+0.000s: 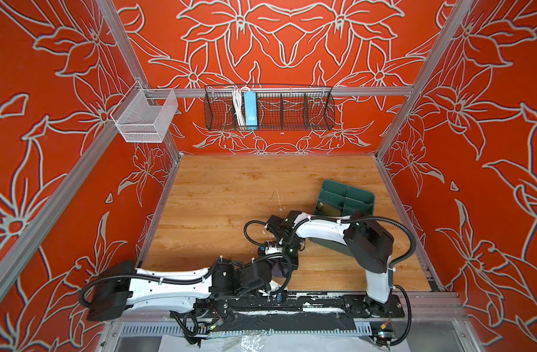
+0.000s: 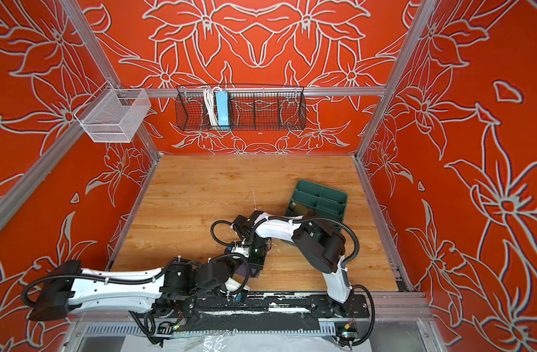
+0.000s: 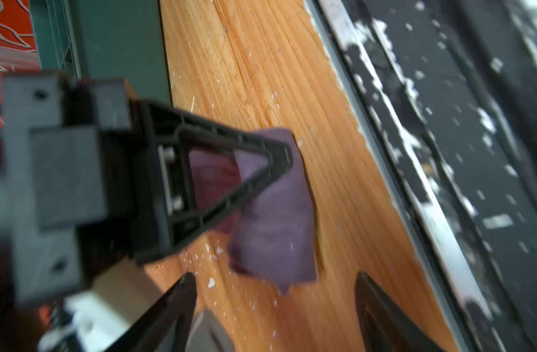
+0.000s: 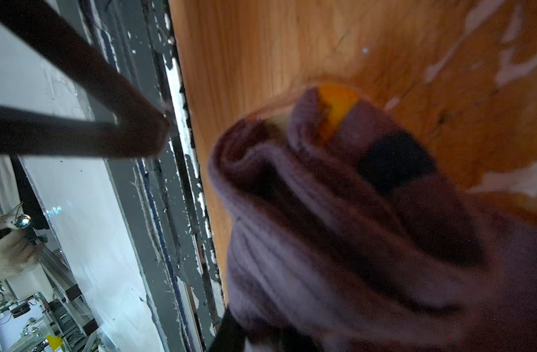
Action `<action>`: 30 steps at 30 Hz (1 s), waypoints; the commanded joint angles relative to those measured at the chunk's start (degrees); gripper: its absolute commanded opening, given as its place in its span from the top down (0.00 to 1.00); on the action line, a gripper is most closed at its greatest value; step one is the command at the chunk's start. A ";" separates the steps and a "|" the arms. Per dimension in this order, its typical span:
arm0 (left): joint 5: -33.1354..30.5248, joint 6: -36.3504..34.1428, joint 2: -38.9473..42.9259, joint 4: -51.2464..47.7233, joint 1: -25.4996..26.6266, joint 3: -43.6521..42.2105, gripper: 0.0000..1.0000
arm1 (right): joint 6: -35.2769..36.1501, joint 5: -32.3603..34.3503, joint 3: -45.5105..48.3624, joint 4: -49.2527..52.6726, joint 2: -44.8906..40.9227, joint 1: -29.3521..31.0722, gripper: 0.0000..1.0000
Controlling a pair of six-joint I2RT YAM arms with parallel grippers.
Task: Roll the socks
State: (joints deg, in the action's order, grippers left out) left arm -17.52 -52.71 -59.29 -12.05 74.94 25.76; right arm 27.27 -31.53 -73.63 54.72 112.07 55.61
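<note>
1. The right gripper (image 3: 284, 152) has its jaws pinching the one purple sock (image 3: 276, 219), a bunched roll near the front edge of the counter (image 1: 215, 198).
2. The left gripper (image 3: 273, 276) has its jaws spread wide, gripping nothing, with the roll's end just before them.
3. The second sock, the olive sock (image 1: 329, 209), lies in one compartment of the single dark green divided tray (image 1: 357, 199) on the counter's right side.
4. One black wire basket (image 1: 319, 112) on the back rail holds a blue power strip (image 1: 249, 111) and a white cable (image 1: 237, 111).
5. One white mesh basket (image 1: 145, 119) hangs at left.
</note>
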 commanded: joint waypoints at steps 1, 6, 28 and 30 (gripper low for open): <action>-3.73 4.59 -4.78 10.59 -0.14 -0.81 0.19 | 1.78 1.87 2.61 -3.95 3.15 0.72 1.00; -4.06 5.91 -12.40 14.82 -0.31 -0.11 0.20 | 2.00 1.31 2.65 -4.18 3.24 0.64 1.00; -10.28 13.37 -29.50 4.56 -0.32 9.47 0.97 | 0.73 7.03 10.17 -8.96 -8.39 -1.68 0.84; -6.51 13.14 -28.84 0.95 -0.36 10.45 0.97 | -0.69 11.90 12.71 -11.01 -13.24 -2.03 0.69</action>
State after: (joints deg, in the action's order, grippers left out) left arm -30.04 -40.66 -86.85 -5.63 75.79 35.83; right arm 27.22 -26.59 -64.25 47.05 102.72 53.12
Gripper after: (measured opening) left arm 0.164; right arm 0.260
